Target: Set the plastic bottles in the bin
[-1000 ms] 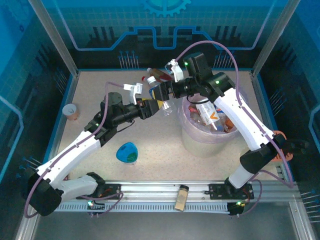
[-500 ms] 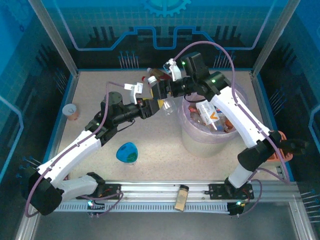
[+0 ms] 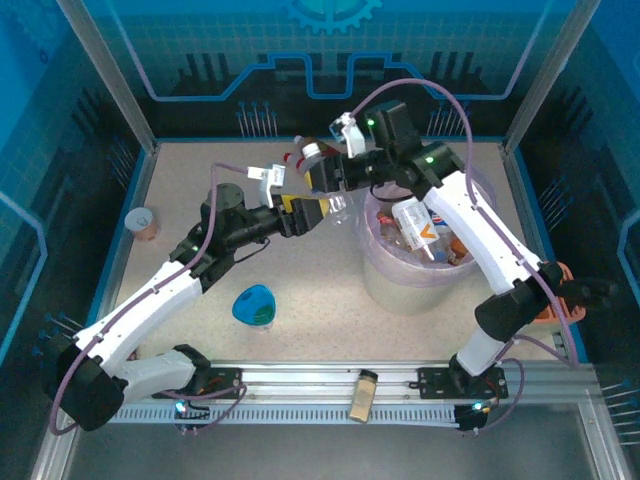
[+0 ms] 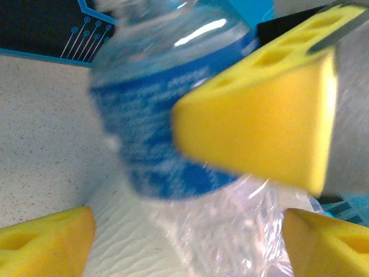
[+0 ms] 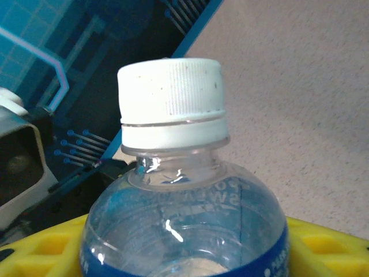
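This is a robotics lab test cell, not a lived-in room. A speckled tabletop (image 3: 320, 300) is boxed in by aluminium frame posts (image 3: 105, 75) and blue backdrop panels (image 3: 200, 50) printed with circuit traces and a gear motif (image 3: 332, 12). Along the table's near edge runs a slotted aluminium rail (image 3: 320, 382), to which two white-and-black robot arms, the left arm (image 3: 150, 300) and the right arm (image 3: 480, 235), are bolted, with lilac cables (image 3: 420, 90) looping over them.

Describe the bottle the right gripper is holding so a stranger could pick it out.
Find the big round bin on the right; just left of its rim the right gripper grips a clear bottle in the air. It stands out by its blue label and white ribbed cap.
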